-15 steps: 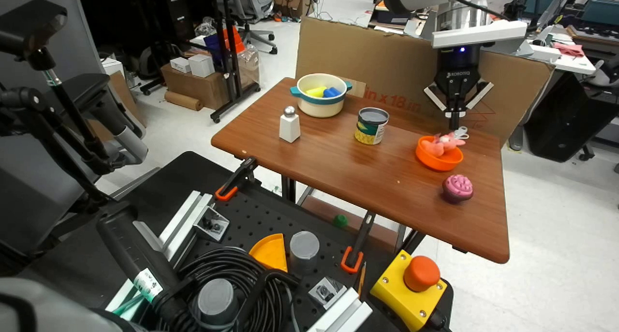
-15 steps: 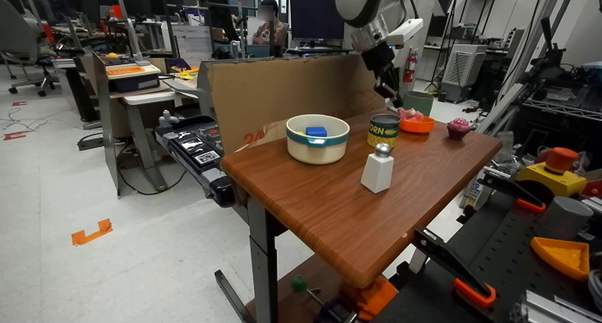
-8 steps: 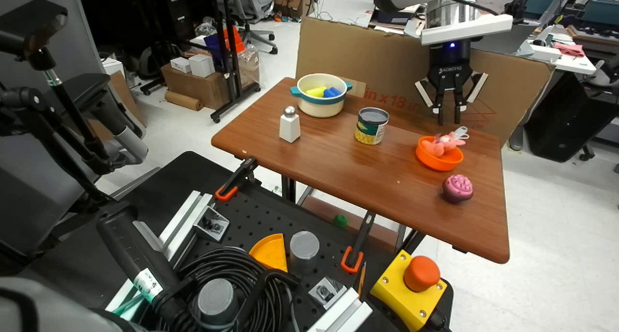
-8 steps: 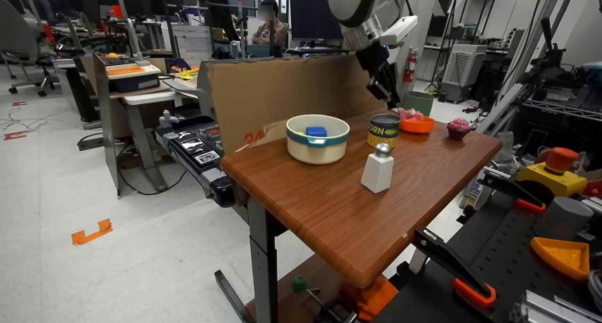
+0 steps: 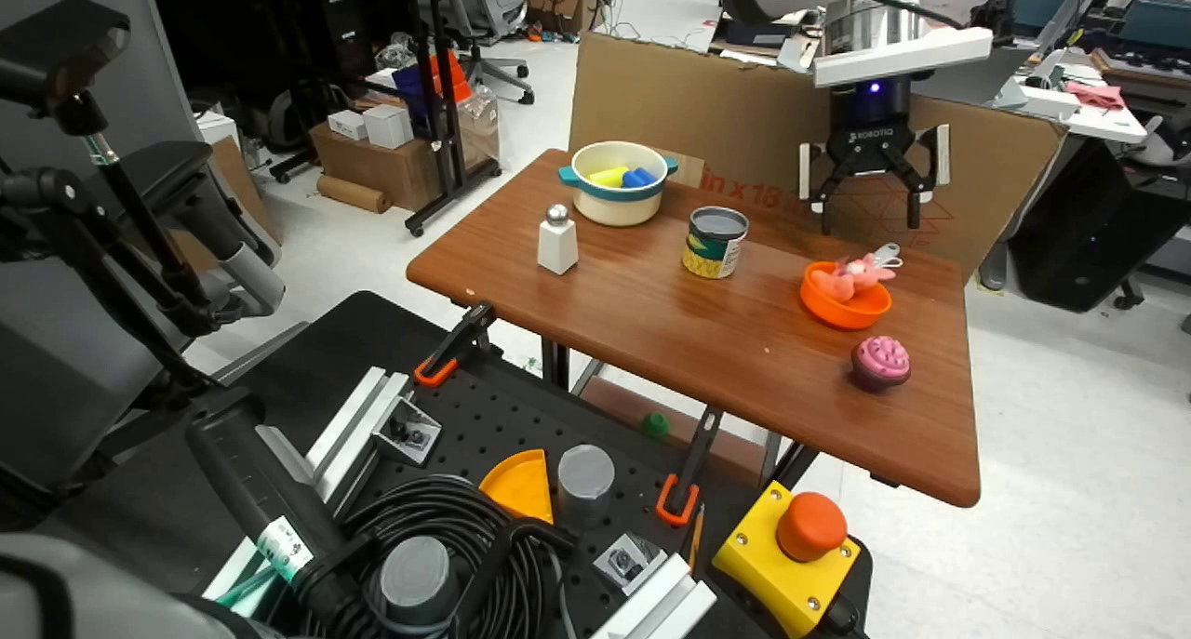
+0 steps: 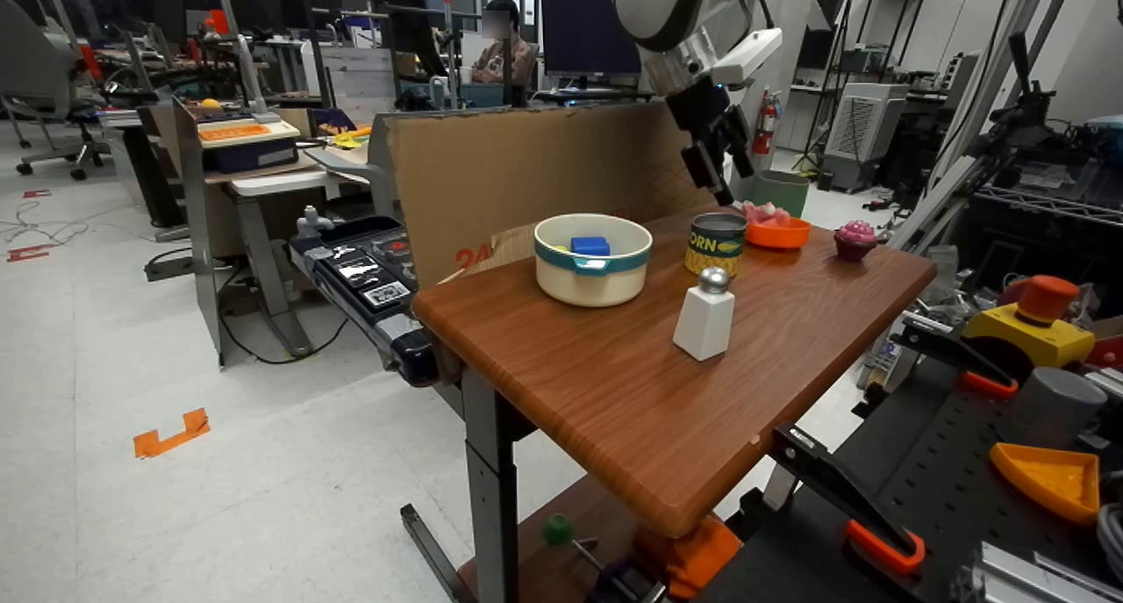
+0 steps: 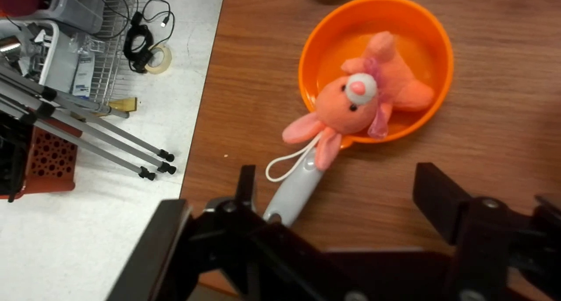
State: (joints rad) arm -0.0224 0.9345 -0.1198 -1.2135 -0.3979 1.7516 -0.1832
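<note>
The jaws are standing wide apart with nothing between them, hovering above the bench near the cardboard. Ahead of them and lower down, a pink toy rabbit is lying face up in an orange pan, its 2 ears hanging out over the rim towards the jaws. In the wrist view its long axis is running slantwise, from the ears at lower left to the feet at upper right, so it is crossing the jaws' opening at an angle rather than squarely. The pan's grey handle is pointing back towards the jaw at the left of that view. In an exterior view, a cupcake is sitting near the pan, while a corn can, a shaker and a pot are standing farther along the bench.
</note>
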